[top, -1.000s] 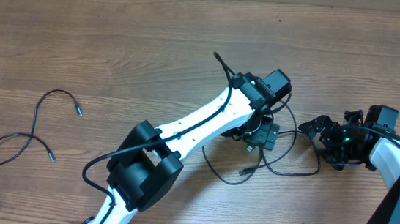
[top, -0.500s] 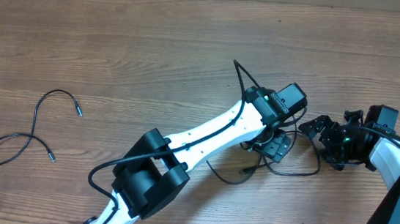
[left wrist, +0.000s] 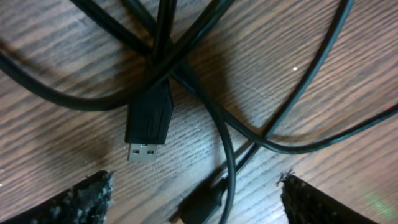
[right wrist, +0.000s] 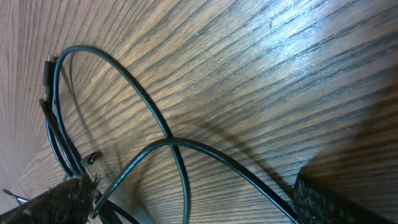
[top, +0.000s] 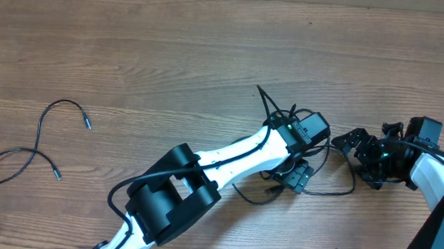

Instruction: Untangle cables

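The cables [top: 330, 193] lie in a small black tangle on the wood between my two arms. My left gripper [top: 298, 178] hangs low over the tangle, open. In the left wrist view several strands cross at a knot [left wrist: 165, 59], with a USB plug [left wrist: 149, 124] just below it. A second plug [left wrist: 205, 202] and one strand lie between the frayed fingertips [left wrist: 81, 199], untouched. My right gripper [top: 349, 142] stands open at the tangle's right edge. In its view two strands [right wrist: 155, 143] loop across the wood between its fingers [right wrist: 342, 199].
A separate thin black cable [top: 38, 133] winds in loose curves over the table's left side, far from both arms. The left arm's white links [top: 227, 154] stretch diagonally from the front edge to the tangle.
The left arm swung right, then drew back and sank onto the tangle. Its jaws have narrowed slightly. The right arm has stayed still.
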`<action>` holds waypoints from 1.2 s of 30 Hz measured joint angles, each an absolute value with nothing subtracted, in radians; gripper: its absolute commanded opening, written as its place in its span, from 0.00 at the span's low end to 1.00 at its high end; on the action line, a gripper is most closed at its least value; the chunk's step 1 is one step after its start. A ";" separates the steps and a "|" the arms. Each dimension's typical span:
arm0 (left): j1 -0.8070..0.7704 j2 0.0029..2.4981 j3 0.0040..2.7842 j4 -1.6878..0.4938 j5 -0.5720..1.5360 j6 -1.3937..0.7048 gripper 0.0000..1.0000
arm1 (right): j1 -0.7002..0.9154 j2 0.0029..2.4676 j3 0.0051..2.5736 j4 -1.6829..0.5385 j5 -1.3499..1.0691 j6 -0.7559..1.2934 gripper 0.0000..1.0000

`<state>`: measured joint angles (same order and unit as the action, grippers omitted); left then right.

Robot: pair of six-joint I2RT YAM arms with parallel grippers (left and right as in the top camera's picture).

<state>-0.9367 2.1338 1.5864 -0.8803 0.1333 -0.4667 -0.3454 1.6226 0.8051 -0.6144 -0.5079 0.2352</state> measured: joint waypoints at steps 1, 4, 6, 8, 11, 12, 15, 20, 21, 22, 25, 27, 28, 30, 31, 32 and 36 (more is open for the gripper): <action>-0.936 2.134 1.575 -0.865 0.133 -0.467 0.84 | -0.345 1.623 0.805 -0.615 -0.508 0.235 1.00; -0.937 2.134 1.555 -0.844 0.133 -0.474 0.82 | -0.345 1.623 0.805 -0.615 -0.508 0.235 1.00; -0.936 2.134 1.551 -0.836 0.133 -0.481 0.77 | -0.345 1.623 0.805 -0.615 -0.508 0.236 1.00; -0.937 2.134 1.551 -0.828 0.121 -0.491 0.70 | -0.345 1.623 0.805 -0.615 -0.508 0.235 1.00; -0.936 2.134 1.551 -0.827 0.099 -0.498 0.59 | -0.345 1.623 0.805 -0.615 -0.508 0.235 1.00; -0.936 2.134 1.551 -0.826 0.093 -0.498 0.54 | -0.345 1.623 0.805 -0.615 -0.508 0.235 1.00; -0.937 2.134 1.551 -0.826 0.088 -0.499 0.43 | -0.345 1.623 0.805 -0.616 -0.508 0.235 1.00; -0.937 2.134 1.549 -0.825 0.084 -0.502 0.22 | -0.345 1.623 0.805 -0.615 -0.508 0.235 1.00; -0.937 2.134 1.549 -0.825 0.084 -0.501 0.21 | -0.345 1.623 0.805 -0.615 -0.508 0.236 1.00; -0.936 2.134 1.549 -0.825 0.084 -0.501 0.19 | -0.345 1.623 0.805 -0.615 -0.508 0.235 1.00; -0.937 2.134 1.549 -0.825 0.084 -0.501 0.04 | -0.345 1.623 0.805 -0.615 -0.508 0.235 1.00; -0.937 2.134 1.549 -0.826 0.085 -0.503 0.04 | -0.345 1.623 0.805 -0.614 -0.508 0.236 1.00; -0.937 2.134 1.549 -0.830 0.085 -0.502 0.04 | -0.345 1.623 0.805 -0.615 -0.508 0.236 1.00; -0.937 2.134 1.549 -0.848 0.087 -0.497 0.04 | -0.345 1.623 0.805 -0.615 -0.508 0.235 1.00; -0.936 2.134 1.549 -0.858 0.089 -0.493 0.04 | -0.345 1.623 0.805 -0.615 -0.508 0.235 1.00; -0.936 2.134 1.549 -0.876 0.089 -0.484 0.04 | -0.345 1.623 0.805 -0.614 -0.508 0.235 1.00; -0.923 2.134 1.586 -1.035 0.063 -0.411 0.04 | -0.345 1.623 0.805 -0.615 -0.508 0.236 1.00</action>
<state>-0.9230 2.1338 1.5864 -1.0348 0.0631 -0.4110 -0.3454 1.6226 0.8051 -0.6147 -0.5076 0.2356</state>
